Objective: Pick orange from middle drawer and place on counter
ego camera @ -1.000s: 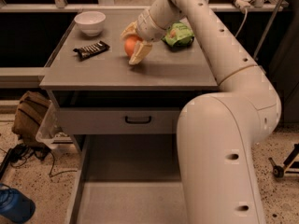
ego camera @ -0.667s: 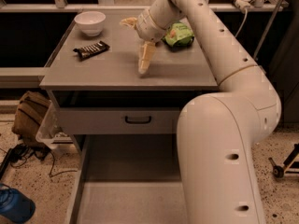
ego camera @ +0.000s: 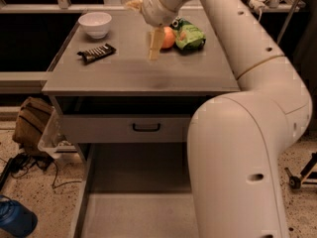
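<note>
Tan-fingered, the claw (ego camera: 140, 31) hangs over the worktop (ego camera: 124, 73) with its fingers apart, clamped on nothing. The orange (ego camera: 169, 36) rests on the worktop just beside the downward finger, between it and the green snack bag (ego camera: 190, 33). Being round and smooth, the fruit could roll if that finger brushes it as the arm lifts away, though the bag would likely check it. Farther from the claw, the matte grey worktop carries a dark wrapped bar (ego camera: 96, 53) and a white bowl (ego camera: 95, 24), the middle drawer (ego camera: 133, 212) stands pulled out well below, and cables and a brown bag (ego camera: 32, 123) lie on the speckled floor (ego camera: 29, 202).
</note>
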Controlling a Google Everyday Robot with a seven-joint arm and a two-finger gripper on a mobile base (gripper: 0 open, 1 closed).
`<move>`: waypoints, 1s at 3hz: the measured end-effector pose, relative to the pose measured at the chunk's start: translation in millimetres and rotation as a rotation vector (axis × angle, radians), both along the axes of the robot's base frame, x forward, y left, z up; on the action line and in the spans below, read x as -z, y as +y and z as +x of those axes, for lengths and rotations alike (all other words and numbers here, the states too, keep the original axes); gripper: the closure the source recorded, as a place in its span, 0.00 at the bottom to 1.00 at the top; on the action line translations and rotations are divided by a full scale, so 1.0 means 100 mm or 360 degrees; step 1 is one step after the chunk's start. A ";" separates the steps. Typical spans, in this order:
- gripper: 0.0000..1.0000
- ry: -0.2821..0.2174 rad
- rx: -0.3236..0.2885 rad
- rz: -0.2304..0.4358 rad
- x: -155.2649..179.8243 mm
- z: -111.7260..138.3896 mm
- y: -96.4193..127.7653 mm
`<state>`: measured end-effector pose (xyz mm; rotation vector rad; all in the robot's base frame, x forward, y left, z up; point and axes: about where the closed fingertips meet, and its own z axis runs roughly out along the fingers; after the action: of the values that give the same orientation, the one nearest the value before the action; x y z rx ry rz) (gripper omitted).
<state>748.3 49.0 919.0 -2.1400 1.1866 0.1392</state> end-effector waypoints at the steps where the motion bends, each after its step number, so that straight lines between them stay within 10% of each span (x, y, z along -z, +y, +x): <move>1: 0.00 -0.0248 0.0043 -0.0205 -1.10 -0.36 0.06; 2: 0.00 -0.0530 0.0163 -0.0275 -2.30 -0.89 -0.09; 3: 0.00 -0.0641 0.0168 -0.0225 -2.63 -1.00 -0.02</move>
<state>647.9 47.2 1181.9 -2.0875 1.0888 -0.4155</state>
